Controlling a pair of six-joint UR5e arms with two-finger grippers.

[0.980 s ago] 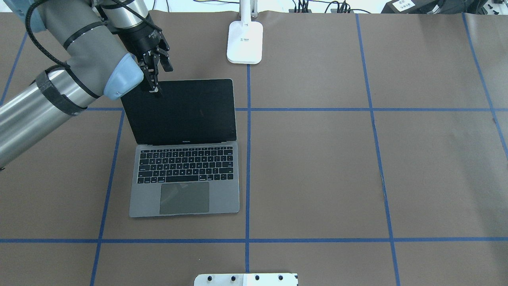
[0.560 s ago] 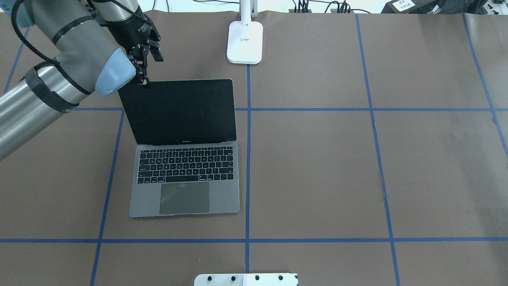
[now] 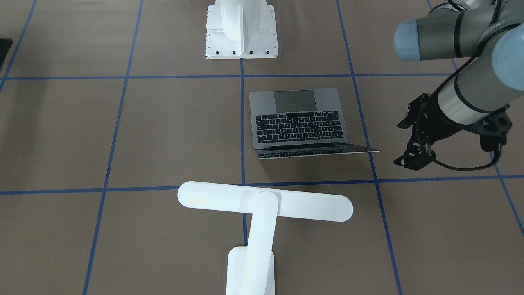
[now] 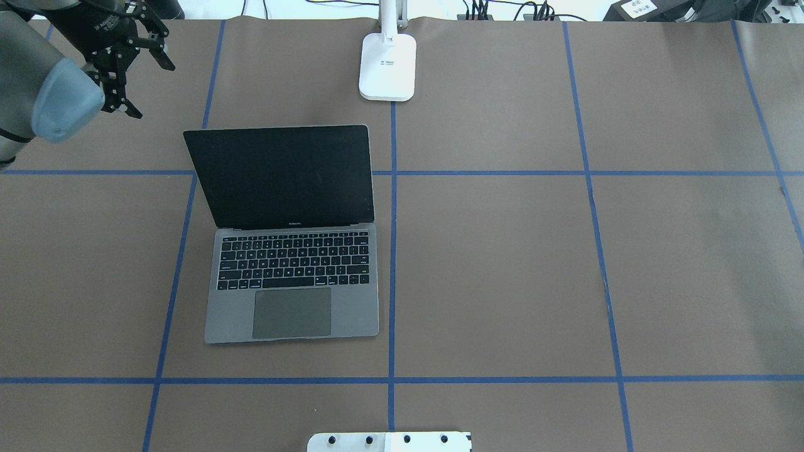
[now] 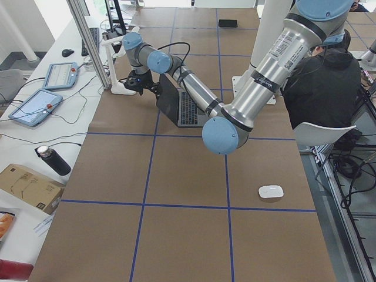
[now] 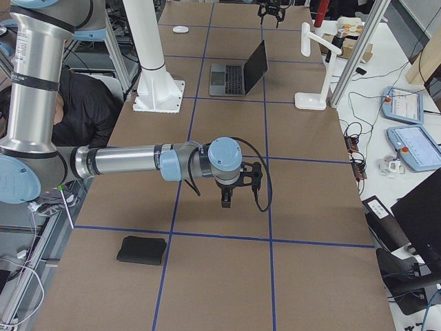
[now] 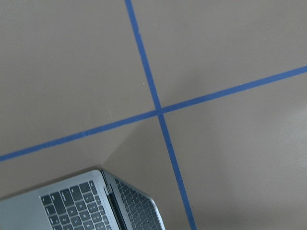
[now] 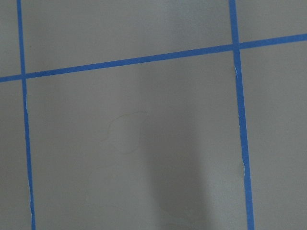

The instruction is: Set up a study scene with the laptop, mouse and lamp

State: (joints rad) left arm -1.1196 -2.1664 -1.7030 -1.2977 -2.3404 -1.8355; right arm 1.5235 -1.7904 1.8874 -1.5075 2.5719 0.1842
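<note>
The laptop (image 4: 292, 251) stands open on the brown table, screen dark and leaning back; it also shows in the front view (image 3: 299, 119) and the left wrist view (image 7: 86, 206). The white lamp has its base (image 4: 387, 66) at the table's far edge and its bar head (image 3: 266, 200) behind the laptop's lid. The white mouse (image 5: 271, 191) lies far off near the table's left end. My left gripper (image 4: 152, 91) is open and empty, up and to the left of the lid's corner; it also shows in the front view (image 3: 411, 143). My right gripper (image 6: 227, 196) hovers low over bare table; it is empty, but I cannot tell whether it is open or closed.
The white bolted pedestal (image 3: 241, 28) stands at the robot's side of the table. A black square mat (image 6: 141, 249) lies near the table's right end. A person in black (image 5: 323, 88) sits behind the robot. Blue tape lines cross the table.
My left gripper has left the top left corner of the laptop's lid, moved left and away from it, and its fingers are still wide open. The laptop has not moved.
</note>
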